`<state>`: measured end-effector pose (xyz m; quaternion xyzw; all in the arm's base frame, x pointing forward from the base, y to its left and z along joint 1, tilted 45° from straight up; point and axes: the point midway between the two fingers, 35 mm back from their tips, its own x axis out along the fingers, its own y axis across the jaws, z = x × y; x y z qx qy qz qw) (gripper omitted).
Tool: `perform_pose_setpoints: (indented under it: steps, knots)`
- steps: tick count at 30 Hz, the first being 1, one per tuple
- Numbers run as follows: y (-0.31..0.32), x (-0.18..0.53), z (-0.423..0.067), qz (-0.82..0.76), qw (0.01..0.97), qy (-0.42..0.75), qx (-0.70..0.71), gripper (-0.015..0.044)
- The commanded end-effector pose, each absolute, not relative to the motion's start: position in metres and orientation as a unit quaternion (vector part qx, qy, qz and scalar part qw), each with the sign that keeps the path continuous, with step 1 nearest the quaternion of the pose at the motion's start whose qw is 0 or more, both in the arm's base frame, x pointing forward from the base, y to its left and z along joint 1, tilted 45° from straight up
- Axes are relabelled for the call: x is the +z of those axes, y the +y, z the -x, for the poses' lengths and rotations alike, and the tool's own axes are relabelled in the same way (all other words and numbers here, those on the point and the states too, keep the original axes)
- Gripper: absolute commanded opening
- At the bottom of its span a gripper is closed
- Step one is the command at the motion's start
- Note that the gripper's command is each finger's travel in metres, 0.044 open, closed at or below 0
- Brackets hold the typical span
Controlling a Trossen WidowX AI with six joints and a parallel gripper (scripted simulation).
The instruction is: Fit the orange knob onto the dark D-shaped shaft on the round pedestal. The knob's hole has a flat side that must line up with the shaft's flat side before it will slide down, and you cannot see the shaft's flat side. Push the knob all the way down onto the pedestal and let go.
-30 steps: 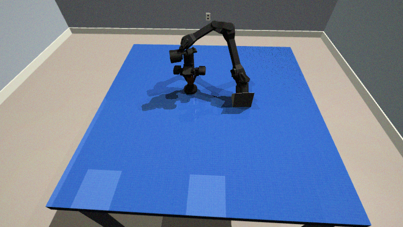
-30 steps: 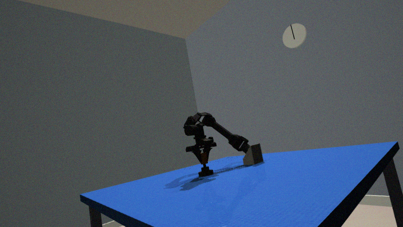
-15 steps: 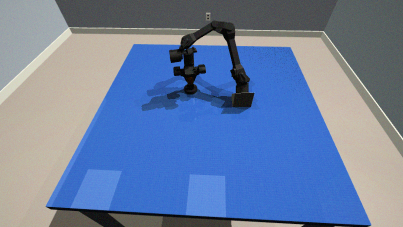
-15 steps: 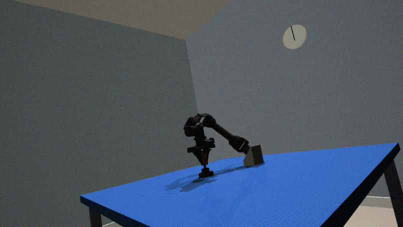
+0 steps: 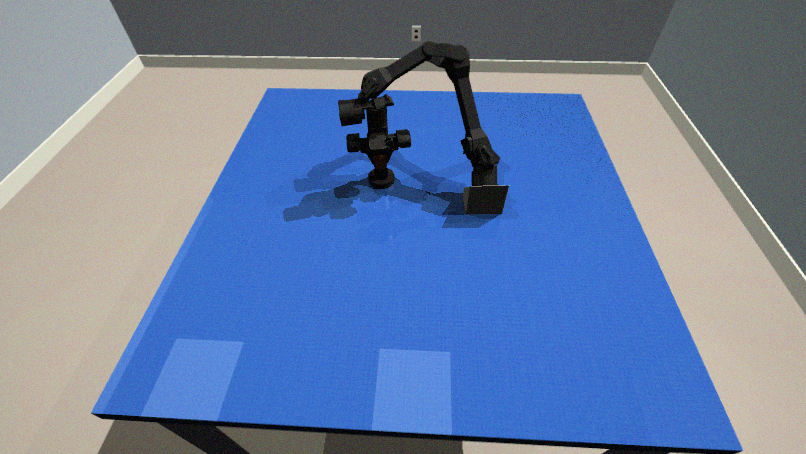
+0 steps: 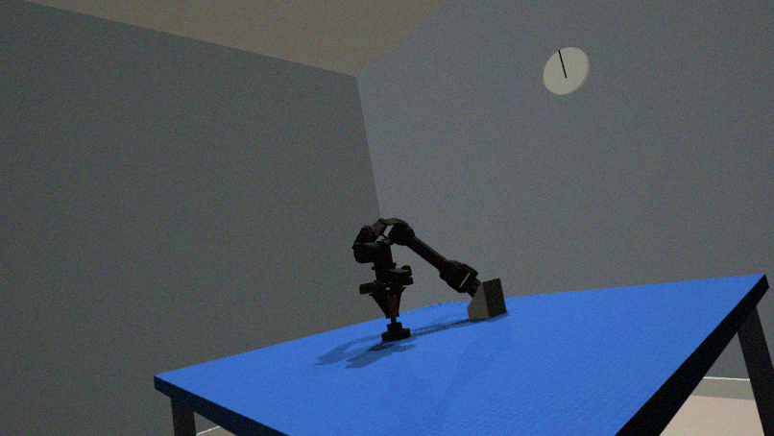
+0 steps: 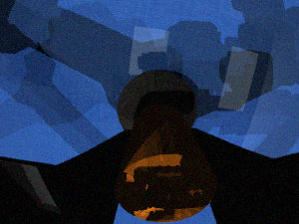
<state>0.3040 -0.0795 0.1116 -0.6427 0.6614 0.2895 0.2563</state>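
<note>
My gripper (image 5: pixel 381 161) (image 6: pixel 394 310) (image 7: pixel 160 135) points straight down and is shut on the orange knob (image 5: pixel 381 162) (image 6: pixel 393 308) (image 7: pixel 165 183). The knob hangs directly over the round dark pedestal (image 5: pixel 381 178) (image 6: pixel 396 333) (image 7: pixel 136 98), which stands on the blue table (image 5: pixel 406 270) (image 6: pixel 487 368). In the exterior view a short gap shows between the knob and the pedestal's base. In the wrist view the knob covers the middle of the pedestal, so the D-shaped shaft is hidden and I cannot tell whether the knob touches it.
The arm's grey base block (image 5: pixel 485 198) (image 6: pixel 487 299) stands on the table to the right of the pedestal. Two pale rectangles (image 5: pixel 192 378) (image 5: pixel 412 390) of light are reflected near the table's front edge.
</note>
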Motion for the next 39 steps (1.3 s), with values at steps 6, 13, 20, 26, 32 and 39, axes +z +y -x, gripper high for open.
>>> perform_pose_setpoints:
  steps: [6, 13, 20, 26, 32, 39]
  knots:
    - [-0.0761, 0.1146, -0.3009, 0.644, 0.254, 0.661, 0.291, 0.0000]
    - [-0.0760, 0.1145, -0.3014, 0.666, 0.189, 0.629, 0.355, 0.0000]
    - [-0.0777, 0.1131, -0.3027, 0.667, 0.185, 0.627, 0.358, 0.0000]
    - [-0.0786, 0.1120, -0.3023, 0.667, 0.185, 0.627, 0.358, 0.0000]
    - [-0.0795, 0.1111, -0.3014, 0.667, 0.185, 0.627, 0.358, 0.0000]
    - [-0.0796, 0.1112, -0.3011, 0.667, 0.185, 0.627, 0.358, 0.0000]
